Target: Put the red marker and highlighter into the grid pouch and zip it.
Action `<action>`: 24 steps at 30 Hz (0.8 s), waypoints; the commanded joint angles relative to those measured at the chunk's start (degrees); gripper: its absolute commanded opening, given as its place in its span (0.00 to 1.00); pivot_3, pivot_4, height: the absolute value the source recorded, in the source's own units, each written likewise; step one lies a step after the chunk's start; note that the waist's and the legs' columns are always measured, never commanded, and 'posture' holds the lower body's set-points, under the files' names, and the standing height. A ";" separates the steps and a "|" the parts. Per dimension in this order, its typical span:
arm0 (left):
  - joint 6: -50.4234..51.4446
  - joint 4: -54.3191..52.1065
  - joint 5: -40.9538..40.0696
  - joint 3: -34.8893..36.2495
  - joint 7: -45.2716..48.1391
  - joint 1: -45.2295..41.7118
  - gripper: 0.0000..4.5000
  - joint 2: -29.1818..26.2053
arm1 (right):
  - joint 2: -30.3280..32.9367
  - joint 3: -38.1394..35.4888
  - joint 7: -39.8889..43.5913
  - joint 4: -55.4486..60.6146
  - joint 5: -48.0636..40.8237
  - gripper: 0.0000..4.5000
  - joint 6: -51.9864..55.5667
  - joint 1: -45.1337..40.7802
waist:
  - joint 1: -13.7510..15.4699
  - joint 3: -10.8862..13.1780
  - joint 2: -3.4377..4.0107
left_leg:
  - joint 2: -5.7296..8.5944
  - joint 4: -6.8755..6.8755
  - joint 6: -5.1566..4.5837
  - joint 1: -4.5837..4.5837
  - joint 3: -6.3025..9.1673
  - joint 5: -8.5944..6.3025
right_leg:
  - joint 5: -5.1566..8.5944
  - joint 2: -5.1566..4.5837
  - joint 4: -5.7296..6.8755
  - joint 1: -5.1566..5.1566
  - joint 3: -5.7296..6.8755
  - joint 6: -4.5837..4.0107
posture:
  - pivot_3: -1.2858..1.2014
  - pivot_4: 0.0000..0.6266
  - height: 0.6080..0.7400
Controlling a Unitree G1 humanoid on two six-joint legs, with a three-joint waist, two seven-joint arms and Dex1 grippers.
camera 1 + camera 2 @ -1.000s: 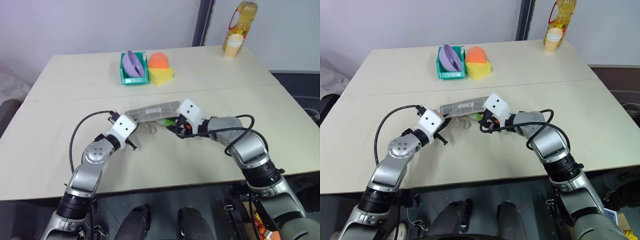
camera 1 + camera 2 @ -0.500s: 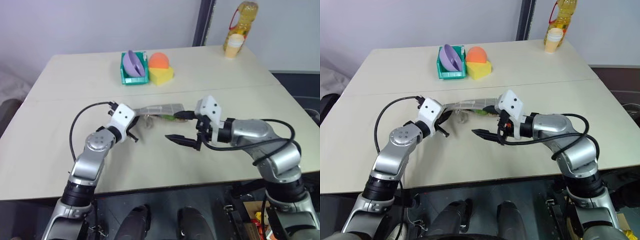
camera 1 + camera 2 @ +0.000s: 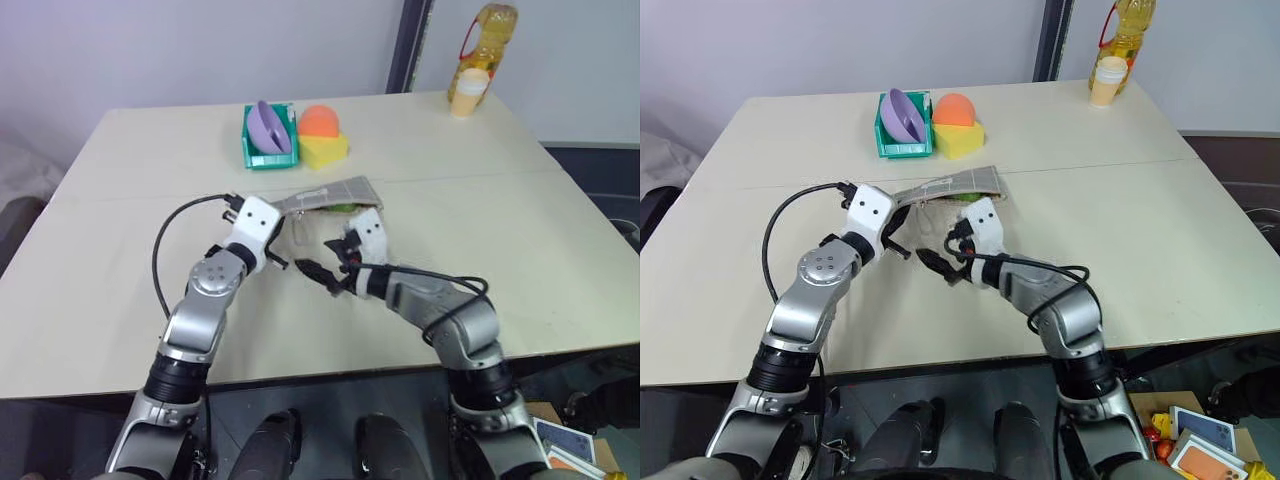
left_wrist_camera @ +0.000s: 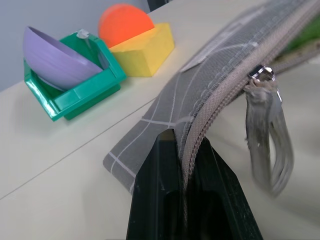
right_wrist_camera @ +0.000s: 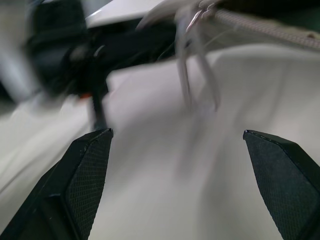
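Near the middle of the desk [image 3: 120,200], the grid pouch [image 3: 330,193] is held up off the surface at its end by the left hand [image 4: 182,150], whose fingers are pinched tight on the edge beside the zipper. A cord pull loop [image 4: 267,145] hangs from the zipper slider. Something light green, apparently the highlighter [image 3: 345,208], can be seen at the pouch's open mouth. The red marker cannot be made out. Just in front of the pouch, the right hand [image 3: 318,273] is spread wide with nothing between its fingers, pointed toward the loop. Farther back, a green bin [image 3: 268,150] with a purple bowl [image 3: 266,127], a yellow block [image 3: 324,152] and an orange ball [image 3: 319,120] are set. At the far right corner, an oil bottle [image 3: 486,35] and paper cups [image 3: 466,92] are placed.
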State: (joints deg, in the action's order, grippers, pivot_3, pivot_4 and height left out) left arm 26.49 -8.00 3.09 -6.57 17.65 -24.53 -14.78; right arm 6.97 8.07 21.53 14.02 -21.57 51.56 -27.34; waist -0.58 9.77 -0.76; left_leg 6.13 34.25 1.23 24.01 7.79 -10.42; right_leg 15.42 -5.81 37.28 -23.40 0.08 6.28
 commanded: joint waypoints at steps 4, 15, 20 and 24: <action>-1.69 -4.05 0.87 -1.38 -1.38 1.01 0.00 1.24 | -8.21 -1.24 -5.30 -7.75 2.16 0.96 -8.34 -6.46 | -0.34 0.00 0.01 | -0.01 -0.03 0.00 0.00 -0.01 0.00 | -0.01 0.02 0.07 -0.06 -0.03 0.00 | 0.52 0.24 1.00; -1.40 -4.58 0.89 -0.60 -2.13 1.82 0.00 1.15 | -9.02 -2.85 -5.99 -9.94 2.76 0.02 -10.77 -6.94 | -0.31 0.00 0.01 | -0.03 -0.03 0.02 -0.02 0.00 0.01 | -0.02 0.08 0.17 -0.09 -0.05 -0.03 | 0.52 0.24 1.00; -1.81 -4.05 0.92 0.24 -2.54 1.53 0.00 0.77 | -5.98 -2.35 -5.77 -8.01 4.02 0.02 -10.84 -5.46 | -0.31 0.00 0.01 | -0.03 -0.03 0.02 -0.02 0.00 0.01 | -0.02 0.08 0.17 -0.09 -0.05 -0.03 | 0.52 0.24 1.00; -2.34 -3.18 1.10 1.62 -3.17 1.30 0.00 -0.27 | -0.84 -0.96 -4.70 -5.66 5.70 0.02 -11.18 -3.39 | -0.24 0.00 0.01 | -0.02 -0.02 0.02 -0.01 0.00 0.01 | -0.02 0.07 0.16 -0.08 -0.05 -0.03 | 0.52 0.24 1.00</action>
State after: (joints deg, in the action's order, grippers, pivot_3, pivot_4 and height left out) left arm 25.59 -9.49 3.25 -9.26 16.29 -22.60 -13.30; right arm 2.85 9.64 17.56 6.48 -18.77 40.80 -31.98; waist -0.82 9.77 -0.74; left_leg 6.11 34.22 1.25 24.00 7.79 -10.41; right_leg 15.40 -5.73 37.44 -23.48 0.03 6.25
